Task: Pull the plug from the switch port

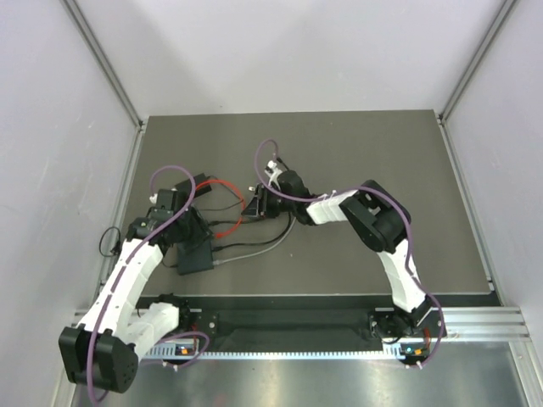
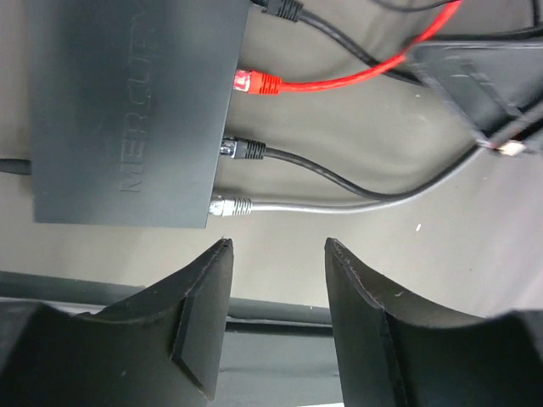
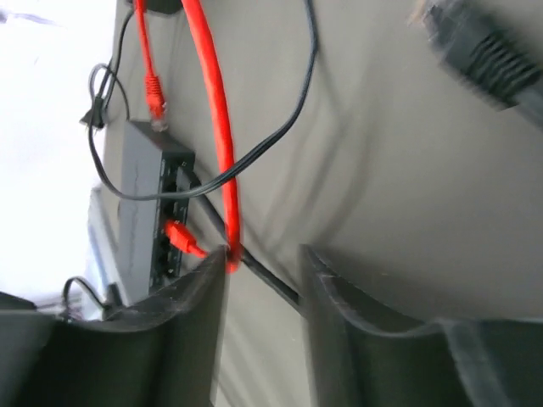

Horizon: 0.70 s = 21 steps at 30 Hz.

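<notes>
The switch (image 2: 127,110) is a flat dark box lying on the grey mat; in the top view it sits at the near left (image 1: 199,257). Along its right edge a red plug (image 2: 254,82), a black plug (image 2: 246,150) and a grey-cabled plug (image 2: 231,206) sit in ports. My left gripper (image 2: 278,250) hangs open just off the switch's near corner, with nothing between its fingers. My right gripper (image 3: 263,254) is open over the mat right of the switch, with a black cable (image 3: 271,280) running beneath it. A blurred black plug (image 3: 484,51) shows loose at the upper right.
A red cable (image 1: 225,208) loops across the mat between the two grippers, and one loose red plug (image 3: 155,93) lies beyond the switch. A thin black lead (image 1: 109,240) curls at the mat's left edge. The metal rail (image 1: 339,322) borders the near side.
</notes>
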### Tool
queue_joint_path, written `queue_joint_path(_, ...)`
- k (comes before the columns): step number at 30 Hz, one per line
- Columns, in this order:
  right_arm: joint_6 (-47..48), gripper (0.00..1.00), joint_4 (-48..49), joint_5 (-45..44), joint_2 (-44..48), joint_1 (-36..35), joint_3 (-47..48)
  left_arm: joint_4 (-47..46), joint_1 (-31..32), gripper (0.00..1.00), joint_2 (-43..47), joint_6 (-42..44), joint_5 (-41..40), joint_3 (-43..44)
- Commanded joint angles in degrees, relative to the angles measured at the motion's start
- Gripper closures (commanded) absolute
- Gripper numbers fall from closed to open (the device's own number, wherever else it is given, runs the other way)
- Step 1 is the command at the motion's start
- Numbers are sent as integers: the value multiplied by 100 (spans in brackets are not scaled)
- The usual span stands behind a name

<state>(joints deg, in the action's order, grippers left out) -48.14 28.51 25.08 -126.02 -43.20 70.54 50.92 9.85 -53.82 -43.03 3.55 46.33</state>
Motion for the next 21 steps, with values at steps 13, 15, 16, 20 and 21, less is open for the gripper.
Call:
queue_joint_path(13, 553, 45, -640, -1226, 2986, -864, -1472, -64, -88, 59, -357, -979, -1892, -132)
queue_joint_path(15, -140, 45, 681, -1085, 2943, -1154, -1979, -64, -123, 62, -383, -1111, -2059, -237)
queue_joint_path(16, -369, 46, 1178, -1171, 2803, -1286, -2157, -151, -141, 65, -409, -1155, -2112, -290)
queue_joint_path(20, -1371, 44, 2955, -1716, 2144, -2015, -2501, -433, -202, 76, -515, -1199, -2095, -563)
queue_joint_path(21, -1513, 43, 3272, -1856, 1986, -2121, -2571, -468, -211, 76, -541, -1208, -2113, -581)
